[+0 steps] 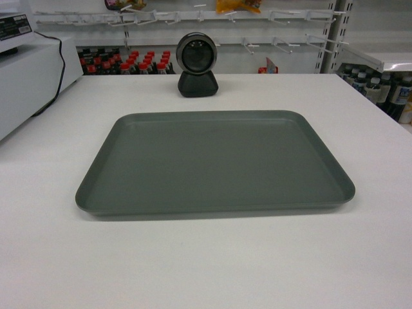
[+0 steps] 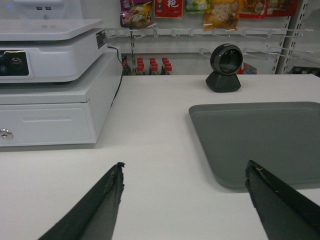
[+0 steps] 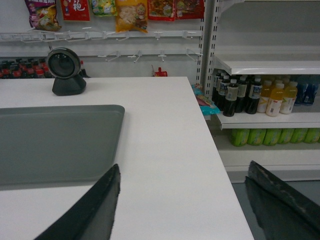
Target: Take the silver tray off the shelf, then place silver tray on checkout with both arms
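Observation:
The silver tray (image 1: 215, 164) lies flat on the white checkout (image 1: 206, 264), in front of the round grey camera (image 1: 196, 64). Neither gripper shows in the head view. In the left wrist view my left gripper (image 2: 185, 167) is open above the counter, left of the tray's near left corner (image 2: 260, 140), with nothing between its fingers. In the right wrist view my right gripper (image 3: 184, 167) is open over the counter's right edge, right of the tray's (image 3: 55, 142) near right corner, holding nothing. A white shelf (image 3: 265, 64) board stands at the right.
A white cash register with drawer (image 2: 50, 85) stands at the counter's left, its black cable (image 1: 59, 71) trailing down. Shelves of drink bottles (image 3: 260, 97) stand right of the counter. Hooks with snack packs (image 2: 210, 10) and red-capped bottles (image 1: 129, 63) line the back wall.

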{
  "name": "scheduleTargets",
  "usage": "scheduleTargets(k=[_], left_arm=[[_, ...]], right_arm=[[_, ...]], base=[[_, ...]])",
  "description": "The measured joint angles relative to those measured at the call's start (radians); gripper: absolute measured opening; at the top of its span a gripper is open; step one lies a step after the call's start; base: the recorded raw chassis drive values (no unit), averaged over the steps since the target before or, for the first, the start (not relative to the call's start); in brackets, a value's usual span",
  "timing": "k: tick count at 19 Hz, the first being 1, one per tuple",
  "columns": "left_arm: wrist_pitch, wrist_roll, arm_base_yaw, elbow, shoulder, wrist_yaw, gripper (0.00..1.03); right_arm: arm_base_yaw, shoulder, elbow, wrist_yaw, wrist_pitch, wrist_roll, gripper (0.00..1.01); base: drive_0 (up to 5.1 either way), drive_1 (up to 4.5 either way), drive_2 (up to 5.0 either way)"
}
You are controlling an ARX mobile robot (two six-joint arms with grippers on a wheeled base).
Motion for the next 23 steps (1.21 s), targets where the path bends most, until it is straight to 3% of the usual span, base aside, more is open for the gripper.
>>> scheduleTargets(k=[3, 4, 11, 23], left_arm=[[0.000, 0.000, 0.000, 0.000, 0.000, 0.000, 0.96], [0.000, 0.001, 0.000, 0.000, 0.000, 0.000, 1.00], [0.000, 0.001, 0.000, 0.000, 0.000, 0.000, 0.98], [0.001, 0.001, 0.000, 0.000, 0.000, 0.001, 0.98]], right_arm=[[0.000, 0.000, 0.000, 0.000, 0.000, 0.001, 1.00], [0.000, 0.000, 0.000, 0.000, 0.000, 0.001, 0.99], [0.000, 0.000, 0.000, 0.000, 0.000, 0.000, 0.98], [0.000, 0.000, 0.000, 0.000, 0.000, 0.000, 0.98]], base=[[0.0, 0.00, 0.0], [0.0, 0.00, 0.0], [0.0, -0.30, 0.3], [0.0, -4.13, 4.1]])
